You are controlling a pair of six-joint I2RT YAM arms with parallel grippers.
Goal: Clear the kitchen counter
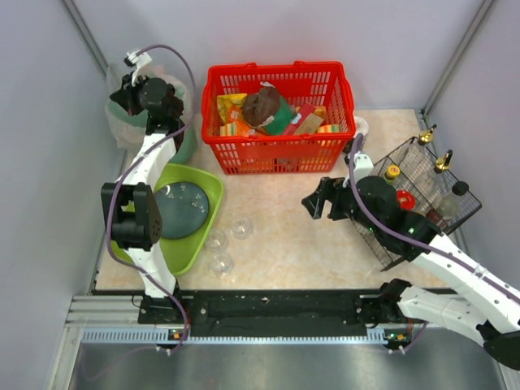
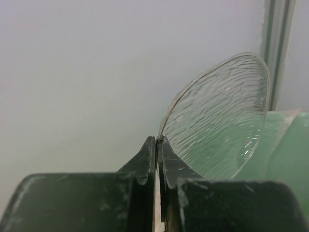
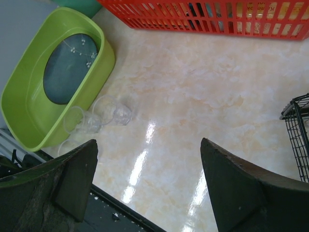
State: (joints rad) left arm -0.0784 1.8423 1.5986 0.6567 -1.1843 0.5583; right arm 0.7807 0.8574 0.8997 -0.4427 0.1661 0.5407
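The kitchen counter (image 1: 301,244) is pale beige marble and also fills the right wrist view (image 3: 193,96). Three clear glasses (image 1: 221,244) stand on it beside the lime-green tray (image 1: 210,183); they show in the right wrist view (image 3: 104,113) too. My left gripper (image 1: 122,96) is at the far left corner over a green bin (image 1: 185,145). In the left wrist view it (image 2: 158,140) is shut on the rim of a clear ribbed plastic plate (image 2: 222,121). My right gripper (image 1: 314,203) is open and empty above the counter, its jaws wide apart (image 3: 147,141).
A dark round plate (image 1: 183,210) lies in the lime-green tray. A red basket (image 1: 280,154) full of food packets stands at the back. A black wire rack (image 1: 422,199) with bottles stands at the right. A black rail (image 1: 276,305) runs along the front edge.
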